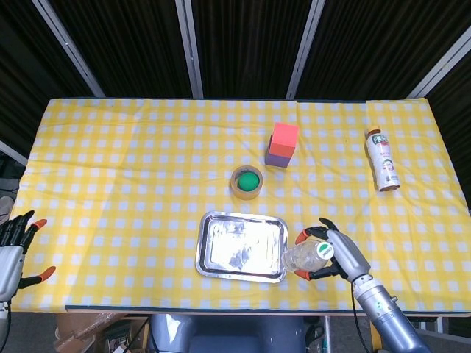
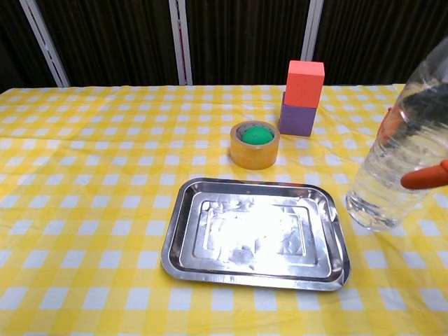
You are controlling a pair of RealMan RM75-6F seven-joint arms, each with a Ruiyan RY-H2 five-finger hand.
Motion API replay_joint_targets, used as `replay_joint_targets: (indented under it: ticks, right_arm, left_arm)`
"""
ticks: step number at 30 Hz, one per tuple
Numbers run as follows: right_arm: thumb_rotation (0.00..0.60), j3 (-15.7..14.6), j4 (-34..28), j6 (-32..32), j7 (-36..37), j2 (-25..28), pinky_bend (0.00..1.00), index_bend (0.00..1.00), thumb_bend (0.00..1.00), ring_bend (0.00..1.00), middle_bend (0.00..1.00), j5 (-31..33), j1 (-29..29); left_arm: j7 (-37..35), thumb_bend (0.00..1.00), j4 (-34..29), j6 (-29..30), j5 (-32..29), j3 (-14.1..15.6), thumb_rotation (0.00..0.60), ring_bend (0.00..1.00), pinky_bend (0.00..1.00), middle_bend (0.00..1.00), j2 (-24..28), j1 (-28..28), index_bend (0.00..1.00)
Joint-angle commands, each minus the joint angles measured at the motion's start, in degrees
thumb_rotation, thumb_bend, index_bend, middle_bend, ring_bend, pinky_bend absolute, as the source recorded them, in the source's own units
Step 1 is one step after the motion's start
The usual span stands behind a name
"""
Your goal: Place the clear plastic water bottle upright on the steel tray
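From the head view, the right hand (image 1: 340, 254) wraps its fingers around the clear bottle (image 1: 303, 255), held just right of the steel tray (image 1: 241, 246); the left hand (image 1: 13, 250) idles, fingers spread. From the chest view, the bottle hangs above the cloth, so I'd carry it left over the tray and lower it upright.

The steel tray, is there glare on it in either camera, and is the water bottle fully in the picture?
Chest view: the steel tray shows a bright washed-out glare patch across its floor; the clear water bottle is cropped by the right edge, its cap out of frame. Head view: tray glare is milder, and the whole bottle shows in the right hand.
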Motion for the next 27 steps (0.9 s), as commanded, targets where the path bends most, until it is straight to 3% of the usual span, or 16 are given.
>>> replay_joint_targets:
  ticks: [1, 6, 9, 12, 17, 20, 24, 27]
  right_arm:
    - [0.6, 5.4, -6.3, 0.9, -2.4, 5.2, 0.0, 0.74, 0.36, 0.28, 0.6, 4.6, 3.1]
    - [0.6, 12.8, -7.9, -0.2, -1.7, 12.7, 0.0, 0.74, 0.36, 0.28, 0.6, 9.6, 7.1]
    - [0.6, 14.9, -7.9, -2.8, 0.0, 17.9, 0.0, 0.74, 0.36, 0.28, 0.6, 11.2, 8.0]
    - [0.6, 14.9, -7.9, -5.8, 1.0, 21.6, 0.0, 0.74, 0.36, 0.28, 0.6, 12.3, 8.2]
    - [0.6, 11.7, -7.9, -9.8, 0.4, 22.1, 0.0, 0.74, 0.36, 0.28, 0.6, 12.9, 7.8]
    - [0.6, 8.1, -7.9, -12.2, -1.4, 19.6, 0.0, 0.74, 0.36, 0.28, 0.6, 12.6, 7.4]
    - [0.6, 2.2, -7.4, -12.2, -4.4, 10.7, 0.0, 0.74, 0.37, 0.28, 0.6, 13.3, 6.5]
    - [0.6, 0.6, -4.9, -11.7, -5.1, 4.5, 0.0, 0.78, 0.42, 0.3, 0.6, 13.1, 6.7]
  left_arm:
    - [0.0, 0.15, 0.0, 0.0, 0.0, 0.0, 0.6, 0.0, 0.0, 0.0, 0.0, 0.0, 0.15]
    - [-0.2, 0.15, 0.0, 0.2, -0.1, -0.1, 0.6, 0.0, 0.0, 0.0, 0.1, 0.1, 0.15]
    - [-0.4, 0.15, 0.0, 0.3, -0.1, -0.1, 0.6, 0.0, 0.0, 0.0, 0.3, 0.2, 0.15]
    - [-0.5, 0.15, -0.1, 0.4, -0.1, -0.1, 0.6, 0.0, 0.0, 0.0, 0.4, 0.2, 0.15]
    - [-0.5, 0.15, -0.2, 0.7, 0.2, 0.0, 0.6, 0.0, 0.0, 0.0, 0.4, 0.3, 0.15]
    - [-0.5, 0.15, -0.4, 0.9, 0.2, -0.1, 0.6, 0.0, 0.0, 0.0, 0.5, 0.4, 0.15]
    - [-0.4, 0.15, -0.3, 0.9, 0.2, -0.1, 0.6, 0.0, 0.0, 0.0, 0.4, 0.4, 0.15]
    - [-0.3, 0.15, -0.3, 0.9, 0.3, 0.0, 0.6, 0.0, 0.0, 0.0, 0.4, 0.4, 0.15]
